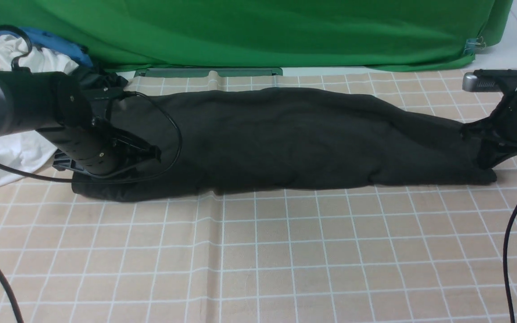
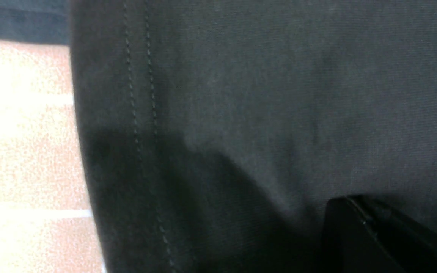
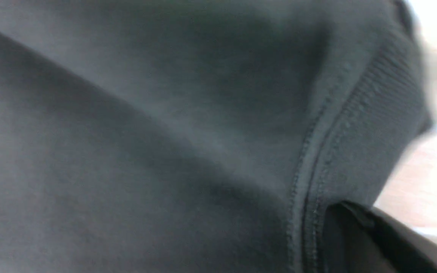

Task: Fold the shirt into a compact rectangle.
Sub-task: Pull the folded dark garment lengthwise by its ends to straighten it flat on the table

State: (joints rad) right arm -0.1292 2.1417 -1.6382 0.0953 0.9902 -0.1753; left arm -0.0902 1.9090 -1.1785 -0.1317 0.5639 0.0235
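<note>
Both closed: left tool (image 1: 153, 154) on the shirt (image 1: 285, 139) by its hem, right tool (image 1: 487, 161) pinching its ribbing.

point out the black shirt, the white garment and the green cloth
black shirt (image 1: 285, 139), front view, middle of its folded body
white garment (image 1: 11, 152), front view, part below the left arm
green cloth (image 1: 240, 31), front view, centre

The shirt (image 1: 285, 139) lies lengthwise left to right across the far half of the tabletop (image 1: 258, 251), with the left claw (image 1: 151, 154) on its left end, the right claw (image 1: 487, 161) at its right end, a clothes heap (image 1: 11, 152) just left of it, and a curtain (image 1: 258, 31) behind.
</note>
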